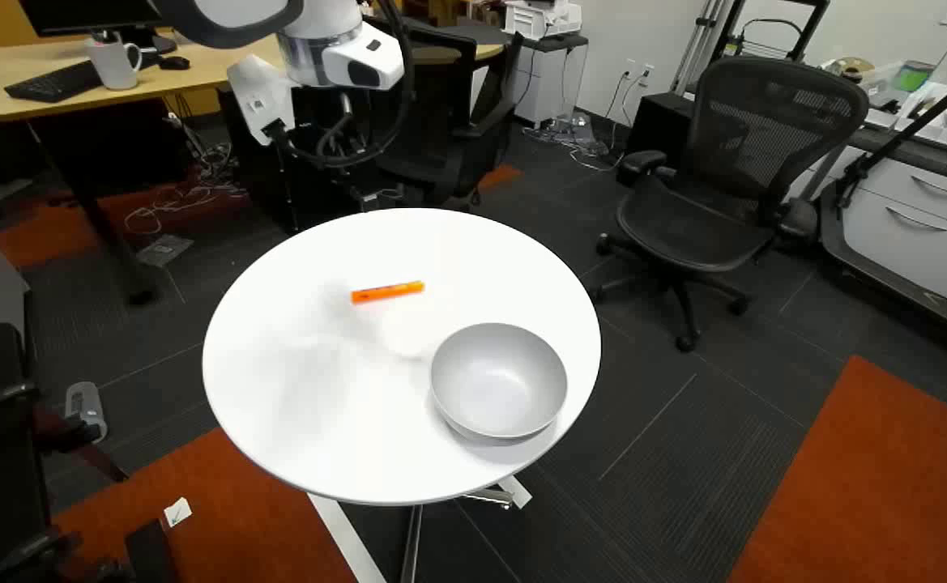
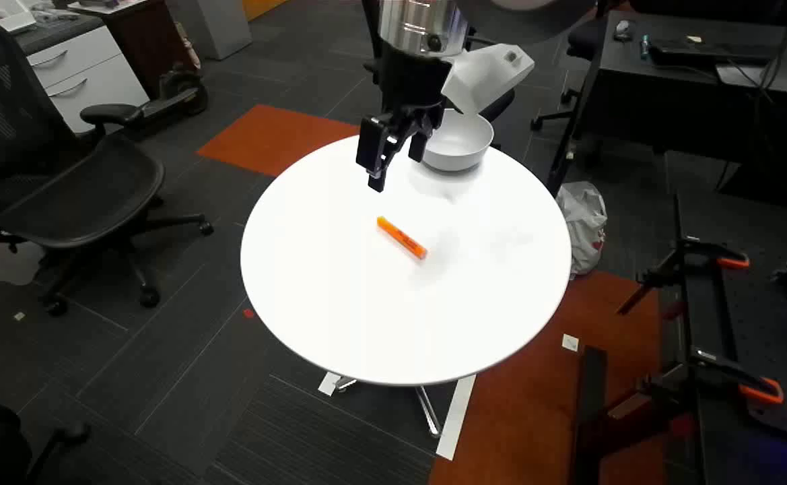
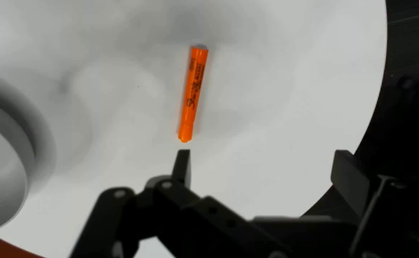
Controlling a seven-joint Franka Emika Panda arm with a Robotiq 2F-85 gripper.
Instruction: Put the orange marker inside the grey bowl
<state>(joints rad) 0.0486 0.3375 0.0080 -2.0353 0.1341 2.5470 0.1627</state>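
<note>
The orange marker [image 1: 388,292] lies flat on the round white table [image 1: 303,413]. It also shows in an exterior view [image 2: 402,238] and in the wrist view [image 3: 193,94]. The grey bowl [image 1: 499,385] stands upright and empty near the table edge. It is partly behind the arm in an exterior view [image 2: 459,156] and cut off at the left of the wrist view [image 3: 1,197]. My gripper [image 2: 396,168] is open and empty above the table. In the wrist view its fingers [image 3: 263,154] are wide apart, with the marker's near end just beyond the left fingertip.
A black office chair [image 1: 708,186] stands beside the table. A desk [image 1: 60,57] with a white mug [image 1: 114,65] is behind the arm. A dark bench [image 2: 750,303] with orange-tipped clamps stands near another side of the table. A plastic bag [image 2: 582,219] hangs beyond the table edge.
</note>
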